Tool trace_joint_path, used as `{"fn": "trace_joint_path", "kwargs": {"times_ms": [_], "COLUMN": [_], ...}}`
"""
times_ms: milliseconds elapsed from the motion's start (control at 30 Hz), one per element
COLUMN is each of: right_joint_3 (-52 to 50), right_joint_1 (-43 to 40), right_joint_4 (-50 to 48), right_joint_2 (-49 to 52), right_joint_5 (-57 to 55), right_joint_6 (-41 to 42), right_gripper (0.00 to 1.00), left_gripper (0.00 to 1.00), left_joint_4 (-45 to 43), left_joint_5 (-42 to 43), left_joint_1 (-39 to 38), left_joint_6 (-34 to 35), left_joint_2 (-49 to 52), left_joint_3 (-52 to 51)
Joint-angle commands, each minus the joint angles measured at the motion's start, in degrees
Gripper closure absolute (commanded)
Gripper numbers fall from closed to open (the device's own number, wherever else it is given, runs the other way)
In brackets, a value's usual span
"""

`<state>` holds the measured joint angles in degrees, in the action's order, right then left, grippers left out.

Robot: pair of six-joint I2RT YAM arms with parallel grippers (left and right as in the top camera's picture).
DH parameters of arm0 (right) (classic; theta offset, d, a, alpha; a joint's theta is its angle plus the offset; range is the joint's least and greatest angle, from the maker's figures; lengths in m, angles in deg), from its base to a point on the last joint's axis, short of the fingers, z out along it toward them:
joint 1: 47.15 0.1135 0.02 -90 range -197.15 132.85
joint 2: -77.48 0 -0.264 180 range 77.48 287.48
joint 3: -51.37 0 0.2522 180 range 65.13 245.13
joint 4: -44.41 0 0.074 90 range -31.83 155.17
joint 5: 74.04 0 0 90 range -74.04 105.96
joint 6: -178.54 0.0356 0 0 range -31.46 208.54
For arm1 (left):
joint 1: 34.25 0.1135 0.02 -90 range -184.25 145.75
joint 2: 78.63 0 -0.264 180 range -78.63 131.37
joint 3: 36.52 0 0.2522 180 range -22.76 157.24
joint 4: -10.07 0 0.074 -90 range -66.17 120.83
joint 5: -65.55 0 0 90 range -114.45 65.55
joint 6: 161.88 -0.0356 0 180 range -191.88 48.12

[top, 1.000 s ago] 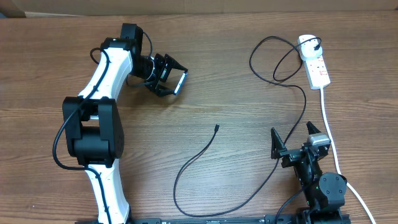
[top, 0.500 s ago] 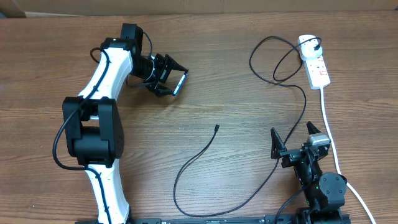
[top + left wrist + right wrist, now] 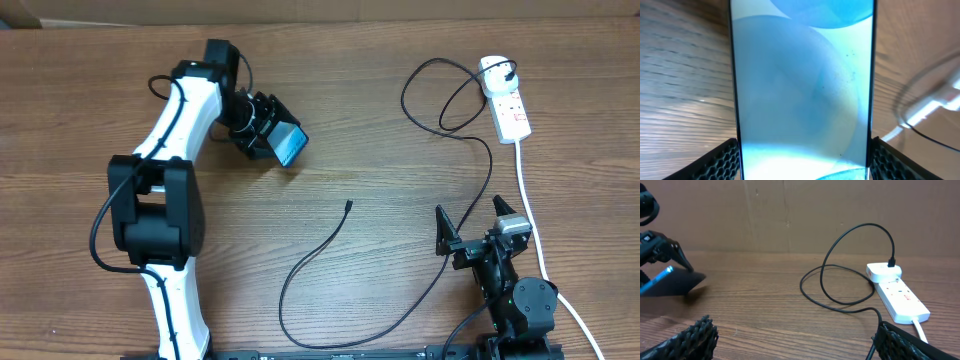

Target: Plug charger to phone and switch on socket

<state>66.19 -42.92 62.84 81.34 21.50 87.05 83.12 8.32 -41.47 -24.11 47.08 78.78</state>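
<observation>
**Quick rundown of surfaces and finishes**

Bench is brown wood grain with a low sheen. Phone screen is smooth glossy glass with a few specks on it. Charger is thin black cable, matt. Socket is smooth white plastic, slightly shiny. Finger pads on the right end effector are black with a rough, ribbed texture. Backdrop looks like matt brown cardboard.
</observation>
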Motion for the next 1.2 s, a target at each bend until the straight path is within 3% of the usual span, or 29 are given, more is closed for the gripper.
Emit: {"fn": "trace_joint_path", "kwargs": {"times_ms": [0,800,1167], "right_joint_3": [-0.6,-0.6,-0.6], "right_joint_1": [0.2,0.2,0.2], "right_joint_4": [-0.3,-0.3,-0.3], "right_joint_2": [-0.4,-0.4,-0.4], "right_joint_5": [-0.3,-0.3,-0.3], "right_joint_6": [0.2,0.2,0.2], "right_gripper": [0.00,0.00,0.00], "left_gripper": [0.26,0.27,0.24], "left_joint_4": [0.5,2.0,3.1], "left_joint_5": [-9.5,-44.9,-47.4], "left_joint_1": [-3.4,-18.8,-19.4], "left_joint_6": [-1.6,-0.6,-1.1], "left_joint_2": [0.1,0.3,0.3], "left_joint_3": [1.8,1.7,-0.2]}}
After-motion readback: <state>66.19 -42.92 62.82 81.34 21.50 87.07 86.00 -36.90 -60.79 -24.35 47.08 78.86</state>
